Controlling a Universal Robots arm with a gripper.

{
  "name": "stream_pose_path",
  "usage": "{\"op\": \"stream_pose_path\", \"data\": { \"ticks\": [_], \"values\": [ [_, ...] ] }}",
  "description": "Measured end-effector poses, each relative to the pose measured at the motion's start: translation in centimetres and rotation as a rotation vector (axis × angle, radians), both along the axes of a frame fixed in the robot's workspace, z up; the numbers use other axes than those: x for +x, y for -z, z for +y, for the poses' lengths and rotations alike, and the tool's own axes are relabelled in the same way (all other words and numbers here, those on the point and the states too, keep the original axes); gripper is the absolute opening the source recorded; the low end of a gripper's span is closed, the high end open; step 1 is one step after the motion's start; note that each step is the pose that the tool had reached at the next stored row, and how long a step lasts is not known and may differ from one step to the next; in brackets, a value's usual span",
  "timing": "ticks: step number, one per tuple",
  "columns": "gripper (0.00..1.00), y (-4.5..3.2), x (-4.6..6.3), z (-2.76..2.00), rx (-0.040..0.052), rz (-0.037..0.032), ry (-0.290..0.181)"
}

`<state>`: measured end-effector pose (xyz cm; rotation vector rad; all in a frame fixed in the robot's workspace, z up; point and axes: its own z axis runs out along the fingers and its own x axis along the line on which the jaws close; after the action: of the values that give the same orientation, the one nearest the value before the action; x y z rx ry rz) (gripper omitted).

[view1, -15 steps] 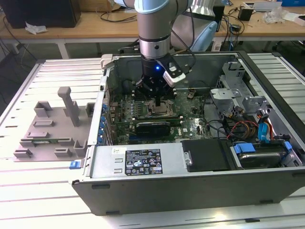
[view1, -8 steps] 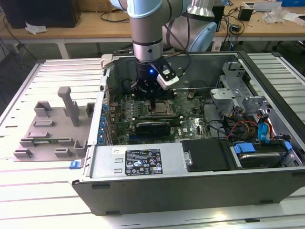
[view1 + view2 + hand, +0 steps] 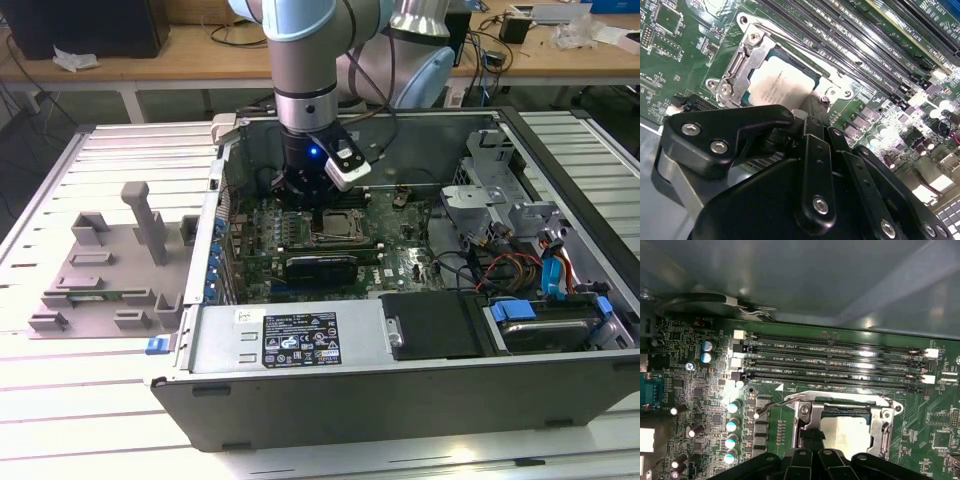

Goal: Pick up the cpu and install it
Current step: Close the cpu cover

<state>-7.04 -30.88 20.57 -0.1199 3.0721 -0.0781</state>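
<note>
Inside the computer case (image 3: 450, 400), at the motherboard (image 3: 695, 390) socket (image 3: 740, 65): installation step, cpu (image 3: 780, 82) lying in place
Seen in both wrist views, the cpu rests flat within the socket's metal frame, shiny top facing up; being square it has no long axis, and its edges run parallel to the frame and to the memory slots (image 3: 840, 360); the gripper (image 3: 811, 107) hangs low over one edge of the cpu; it is closed and holds nothing; the task is judged near completion; any next move calls for a straight, gentle motion, lest the cpu be dragged sideways off its seat
</note>
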Motion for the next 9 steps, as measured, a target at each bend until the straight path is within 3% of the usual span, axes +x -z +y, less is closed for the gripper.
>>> {"op": "stream_pose_path", "data": {
  "ticks": [9],
  "values": [
    [0.11, 0.10, -0.14, 0.12, 0.0002, 0.0002, 0.000]
  ]
}}
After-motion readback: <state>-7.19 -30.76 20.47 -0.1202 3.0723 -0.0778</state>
